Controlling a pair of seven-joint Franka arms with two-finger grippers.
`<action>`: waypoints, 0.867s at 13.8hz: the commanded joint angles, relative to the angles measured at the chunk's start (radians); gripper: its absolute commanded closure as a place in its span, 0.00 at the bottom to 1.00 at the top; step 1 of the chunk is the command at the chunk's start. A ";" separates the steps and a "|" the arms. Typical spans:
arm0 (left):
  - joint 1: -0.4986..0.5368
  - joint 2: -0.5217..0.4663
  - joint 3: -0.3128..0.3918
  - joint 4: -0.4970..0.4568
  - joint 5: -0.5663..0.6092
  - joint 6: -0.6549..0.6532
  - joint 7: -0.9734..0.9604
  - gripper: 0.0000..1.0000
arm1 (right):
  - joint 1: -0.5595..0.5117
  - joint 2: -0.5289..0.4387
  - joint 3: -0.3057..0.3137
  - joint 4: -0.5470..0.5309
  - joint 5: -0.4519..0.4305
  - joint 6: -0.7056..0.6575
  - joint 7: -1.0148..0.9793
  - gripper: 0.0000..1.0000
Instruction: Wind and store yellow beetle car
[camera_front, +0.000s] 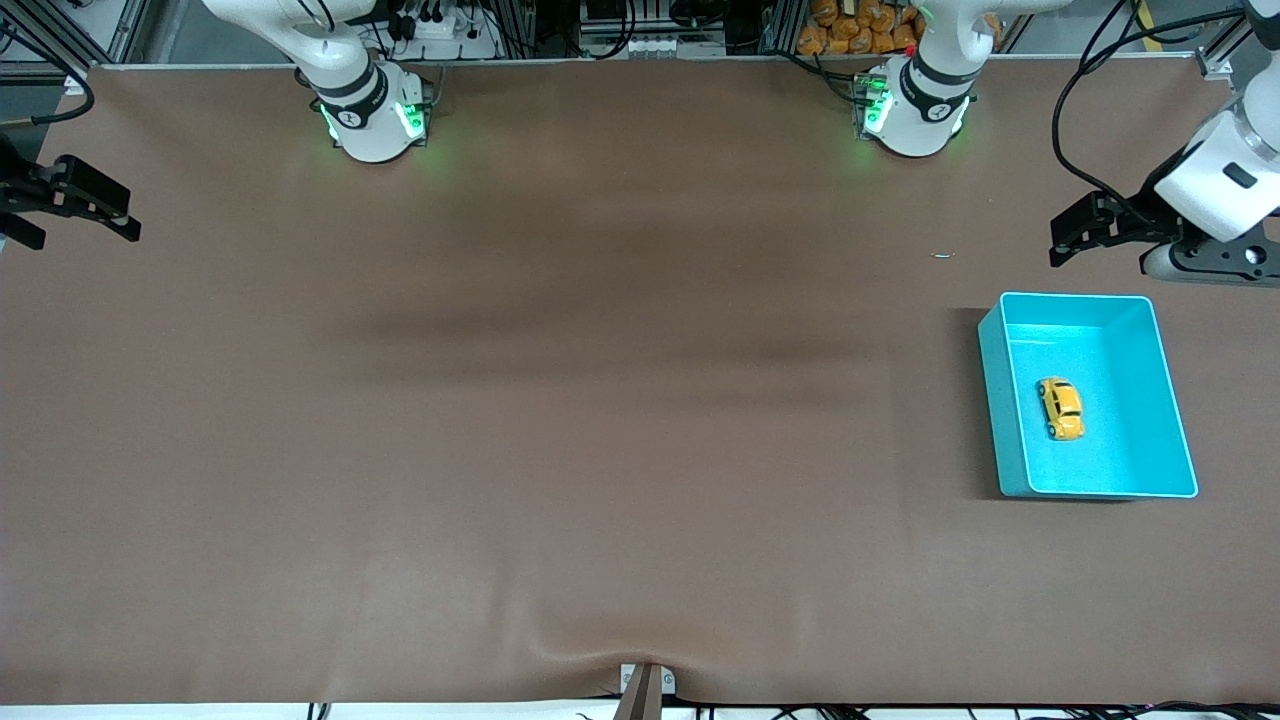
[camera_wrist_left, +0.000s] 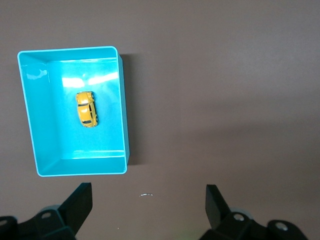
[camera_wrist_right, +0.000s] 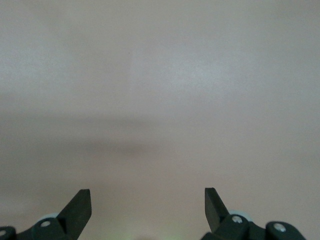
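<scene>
The yellow beetle car (camera_front: 1060, 408) (camera_wrist_left: 87, 109) rests on the floor of a teal bin (camera_front: 1170, 400) (camera_wrist_left: 31, 115) toward the left arm's end of the table. My left gripper (camera_front: 1070, 232) (camera_wrist_left: 148, 202) hovers open and empty over the bare mat just outside the bin's rim, on the side toward the robots' bases. My right gripper (camera_front: 95, 205) (camera_wrist_right: 148, 202) hangs open and empty at the right arm's end of the table, over bare mat, well away from the car.
A brown mat (camera_front: 600, 400) covers the whole table. A tiny pale fleck (camera_front: 943, 255) (camera_wrist_left: 146, 195) lies on it between the left arm's base and the bin. Both arm bases (camera_front: 375, 115) stand along the edge farthest from the front camera.
</scene>
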 joint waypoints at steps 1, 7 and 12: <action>-0.007 -0.012 0.006 0.005 0.024 -0.019 -0.006 0.00 | -0.012 -0.010 0.006 -0.009 0.014 -0.013 0.017 0.00; -0.073 -0.013 0.072 0.005 0.024 -0.021 -0.009 0.00 | -0.020 -0.006 0.006 -0.013 0.014 -0.013 0.017 0.00; -0.061 -0.010 0.077 0.028 0.019 -0.012 -0.005 0.00 | -0.020 -0.001 0.006 -0.015 0.014 -0.011 0.016 0.00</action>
